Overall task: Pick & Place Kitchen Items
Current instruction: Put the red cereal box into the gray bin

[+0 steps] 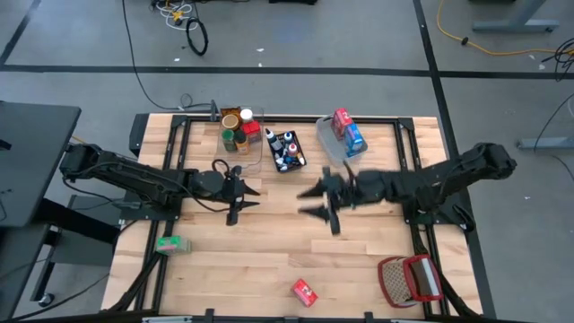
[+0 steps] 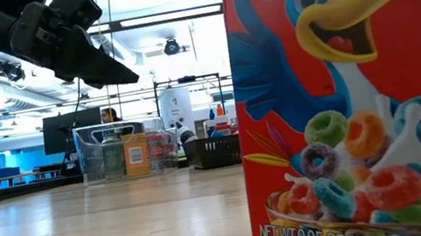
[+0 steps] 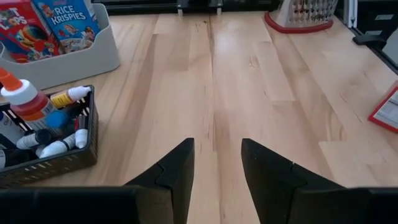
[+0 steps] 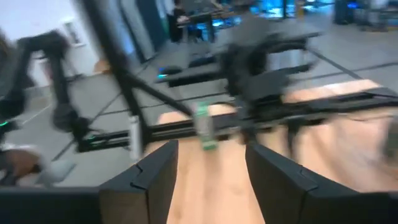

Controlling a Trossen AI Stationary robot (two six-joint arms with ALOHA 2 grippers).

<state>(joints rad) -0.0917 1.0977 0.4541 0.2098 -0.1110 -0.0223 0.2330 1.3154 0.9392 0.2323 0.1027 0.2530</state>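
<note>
My left gripper [image 1: 251, 193] [image 3: 217, 149] hovers open over the middle of the table, left of centre, with only bare wood between its fingers. My right gripper [image 1: 307, 203] [image 4: 211, 155] hangs open facing it from the right, holding nothing. A red cereal box [image 1: 303, 292] [image 2: 348, 111] stands on the table by the near edge. A green box [image 1: 170, 243] lies near the left edge. At the far side, jars stand in a clear bin [image 1: 238, 130], tubes and small bottles in a black basket [image 1: 287, 151] [image 3: 43, 130], and cereal boxes in a grey-blue bin [image 1: 343, 135] [image 3: 56, 37].
A red-and-white wire basket [image 1: 408, 278] [image 3: 298, 15] sits at the near right corner. Bare wood lies between the two grippers and the near edge. Black frame rails run along the table's sides.
</note>
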